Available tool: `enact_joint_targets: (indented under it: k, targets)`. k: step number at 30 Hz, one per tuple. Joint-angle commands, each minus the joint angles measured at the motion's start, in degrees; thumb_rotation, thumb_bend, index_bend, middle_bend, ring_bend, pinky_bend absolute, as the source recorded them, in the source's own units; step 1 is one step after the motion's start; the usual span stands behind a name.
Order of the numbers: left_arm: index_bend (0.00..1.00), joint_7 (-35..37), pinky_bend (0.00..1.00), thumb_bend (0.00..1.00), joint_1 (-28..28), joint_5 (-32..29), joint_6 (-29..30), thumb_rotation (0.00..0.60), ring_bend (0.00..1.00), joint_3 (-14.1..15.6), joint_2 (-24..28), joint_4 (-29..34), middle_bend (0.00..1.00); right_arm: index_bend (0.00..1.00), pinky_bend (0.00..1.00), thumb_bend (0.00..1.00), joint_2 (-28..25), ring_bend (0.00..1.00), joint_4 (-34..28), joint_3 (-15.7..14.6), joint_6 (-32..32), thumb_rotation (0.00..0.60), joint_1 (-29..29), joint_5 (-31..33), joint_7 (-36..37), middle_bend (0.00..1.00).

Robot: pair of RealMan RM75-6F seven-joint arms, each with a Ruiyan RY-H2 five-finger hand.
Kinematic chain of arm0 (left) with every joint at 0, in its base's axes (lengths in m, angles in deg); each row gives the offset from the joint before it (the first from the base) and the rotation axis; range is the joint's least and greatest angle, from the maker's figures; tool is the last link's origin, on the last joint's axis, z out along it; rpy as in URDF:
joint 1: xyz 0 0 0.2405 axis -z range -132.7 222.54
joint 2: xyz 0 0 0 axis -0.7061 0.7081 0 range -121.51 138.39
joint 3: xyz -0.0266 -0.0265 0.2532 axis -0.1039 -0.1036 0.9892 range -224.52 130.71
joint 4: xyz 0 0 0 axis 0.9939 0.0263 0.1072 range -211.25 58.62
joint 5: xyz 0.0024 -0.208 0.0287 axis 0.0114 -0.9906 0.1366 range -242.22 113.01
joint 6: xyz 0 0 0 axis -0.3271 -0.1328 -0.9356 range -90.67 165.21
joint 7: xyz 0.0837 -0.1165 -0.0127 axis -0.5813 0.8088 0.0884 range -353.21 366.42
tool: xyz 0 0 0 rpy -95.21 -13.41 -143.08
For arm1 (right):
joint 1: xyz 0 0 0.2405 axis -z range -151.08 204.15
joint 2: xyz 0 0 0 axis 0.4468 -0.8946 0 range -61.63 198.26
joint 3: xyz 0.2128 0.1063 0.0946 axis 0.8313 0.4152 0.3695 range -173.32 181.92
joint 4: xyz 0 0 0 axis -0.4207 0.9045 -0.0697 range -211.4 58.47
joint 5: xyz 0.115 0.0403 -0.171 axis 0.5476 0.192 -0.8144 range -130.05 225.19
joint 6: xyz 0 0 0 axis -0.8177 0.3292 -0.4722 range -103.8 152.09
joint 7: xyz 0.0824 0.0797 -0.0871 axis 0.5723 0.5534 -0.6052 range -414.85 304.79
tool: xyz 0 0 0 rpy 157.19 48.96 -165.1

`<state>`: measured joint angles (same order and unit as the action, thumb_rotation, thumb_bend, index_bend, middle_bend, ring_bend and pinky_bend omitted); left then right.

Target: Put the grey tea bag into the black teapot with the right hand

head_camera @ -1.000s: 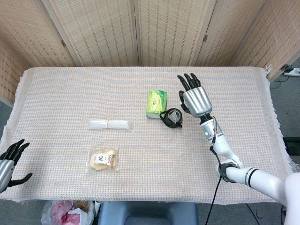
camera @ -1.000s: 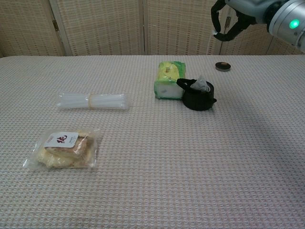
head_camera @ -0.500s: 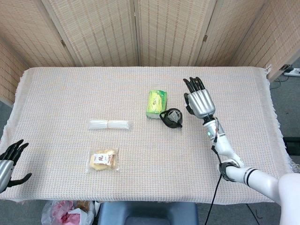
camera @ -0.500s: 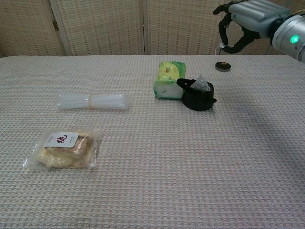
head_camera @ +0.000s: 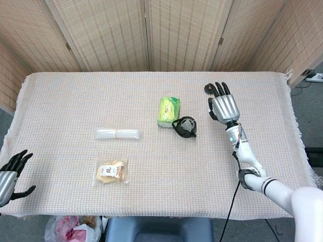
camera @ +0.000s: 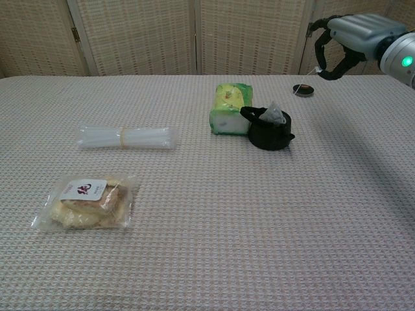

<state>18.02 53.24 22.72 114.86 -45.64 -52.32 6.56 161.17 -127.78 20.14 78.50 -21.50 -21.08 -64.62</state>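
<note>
Tea bag, handling: the small grey pyramid-shaped mesh tea bag point(camera: 275, 114) looks very light, soft and easily crushed; I judge a gentle pinch at its top corner or string would be the way to take it, if it needed moving again.
Tea bag, look: pale grey, translucent, pointed at the top, with a peak that stands above the pot's rim in the chest view; in the head view it shows only as a greyish patch inside the opening.
Tea bag, place: it sits in the mouth of the small round black teapot point(camera: 270, 130), which stands mid-table, just right of the green and yellow soft packet point(camera: 230, 107) and touching or nearly touching it.
Task stage: judged from how things lie, the bag is already in the pot, not pushed fully down.
Right hand: the right hand point(head_camera: 223, 104) hangs above the table to the right of the teapot and further back, well apart from it; its fingers point(camera: 322, 46) are curled loosely, parted, and hold a thin white string.
Left hand: the left hand point(head_camera: 9, 172) is at the near left edge of the table, fingers spread, empty.
Lid: a small dark round lid point(camera: 302, 89) lies on the far right of the cloth, below the right hand.
</note>
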Motion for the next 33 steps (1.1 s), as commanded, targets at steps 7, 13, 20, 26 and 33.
enact_joint_targets:
  k: [7, 13, 20, 26, 33]
  targets:
    - [0.00, -1.2, 0.24, 0.27, 0.3, -1.1, -1.3, 0.600, 0.00, -0.2, -0.4, -0.1, 0.00, 0.64, 0.00, 0.30, 2.8, 0.00, 8.0, 0.2, -5.5, 0.600, -2.2, 0.6, 3.6, 0.08]
    - [0.00, -1.5, 0.24, 0.27, 0.6, -1.8, -2.0, 0.600, 0.00, -0.5, -0.6, -0.2, 0.00, 0.64, 0.00, 0.30, 6.4, 0.00, 16.0, -0.2, -9.8, 0.600, -4.3, 0.2, 6.6, 0.08]
    - [0.00, -1.9, 0.24, 0.27, 0.7, -2.6, -2.6, 0.600, 0.00, -0.6, -0.8, -0.4, 0.00, 0.64, 0.00, 0.30, 9.6, 0.00, 24.4, -0.7, -13.7, 0.600, -5.2, -0.4, 11.3, 0.08]
    - [0.00, -2.3, 0.24, 0.27, 0.9, -2.8, -3.1, 0.600, 0.00, -0.8, -1.0, -0.3, 0.00, 0.64, 0.00, 0.30, 11.8, 0.00, 29.2, -1.7, -16.1, 0.600, -5.9, -2.0, 15.1, 0.08]
    - [0.00, -2.3, 0.24, 0.27, 1.0, -2.7, -3.1, 0.600, 0.00, -0.7, -1.0, -0.3, 0.00, 0.64, 0.00, 0.30, 13.3, 0.00, 31.4, -3.3, -16.4, 0.600, -5.8, -4.2, 17.5, 0.08]
